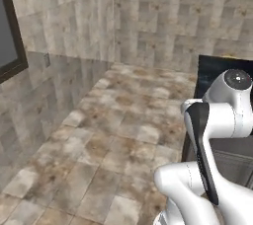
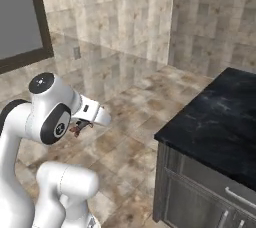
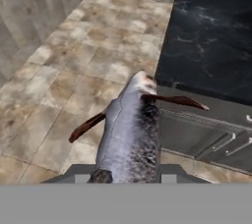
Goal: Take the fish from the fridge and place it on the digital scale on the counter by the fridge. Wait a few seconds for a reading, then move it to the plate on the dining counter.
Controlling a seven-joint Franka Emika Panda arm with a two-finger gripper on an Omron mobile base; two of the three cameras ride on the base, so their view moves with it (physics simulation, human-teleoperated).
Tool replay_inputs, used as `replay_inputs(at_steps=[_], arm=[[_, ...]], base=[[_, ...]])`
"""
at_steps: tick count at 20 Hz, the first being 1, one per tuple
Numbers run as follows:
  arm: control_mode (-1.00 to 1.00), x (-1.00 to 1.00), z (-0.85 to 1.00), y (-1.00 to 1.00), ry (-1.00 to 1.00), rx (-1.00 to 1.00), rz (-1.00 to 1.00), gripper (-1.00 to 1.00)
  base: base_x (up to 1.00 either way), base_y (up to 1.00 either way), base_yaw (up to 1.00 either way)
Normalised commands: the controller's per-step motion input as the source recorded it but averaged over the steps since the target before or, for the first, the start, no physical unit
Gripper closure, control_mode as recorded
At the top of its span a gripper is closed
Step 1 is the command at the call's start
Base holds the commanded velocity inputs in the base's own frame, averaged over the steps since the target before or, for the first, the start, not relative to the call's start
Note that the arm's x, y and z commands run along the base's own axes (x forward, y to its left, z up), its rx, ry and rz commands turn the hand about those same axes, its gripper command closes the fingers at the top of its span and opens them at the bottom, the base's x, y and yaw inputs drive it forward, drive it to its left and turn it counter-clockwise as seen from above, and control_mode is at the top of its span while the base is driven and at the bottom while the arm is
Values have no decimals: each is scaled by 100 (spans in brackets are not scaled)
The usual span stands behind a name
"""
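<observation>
Fish carried in the pincer above the tiled floor

The pincer (image 3: 129, 178) is clenched on the silver fish (image 3: 130, 134), which juts straight ahead of its tips; the black dining counter (image 3: 211, 41) lies ahead and to the right of it.

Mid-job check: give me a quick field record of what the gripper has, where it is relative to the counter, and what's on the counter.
gripper: shut on the fish
fish: grey-silver body with reddish-brown fins, held at one end, its free end pointing away from the hand
position: fish is over the tiled floor, beside the black marble-veined counter, not above it
counter top: black with white veins; the part in view is bare
counter front: dark grey drawers with silver handles
placement: fish not yet set down
</observation>
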Motion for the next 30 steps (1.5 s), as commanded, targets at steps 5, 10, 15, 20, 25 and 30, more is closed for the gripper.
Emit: replay_inputs(at_steps=[5,10,15,20,25,30], arm=[[100,0,0,0,0,0,0,100],[100,0,0,0,0,0,0,100],[100,0,0,0,0,0,0,100],[100,0,0,0,0,0,0,100],[100,0,0,0,0,0,0,100],[100,0,0,0,0,0,0,100]], base=[[77,88,-52],[78,84,-53],[83,87,-51],[99,75,-47],[100,59,-43],[100,58,-43]])
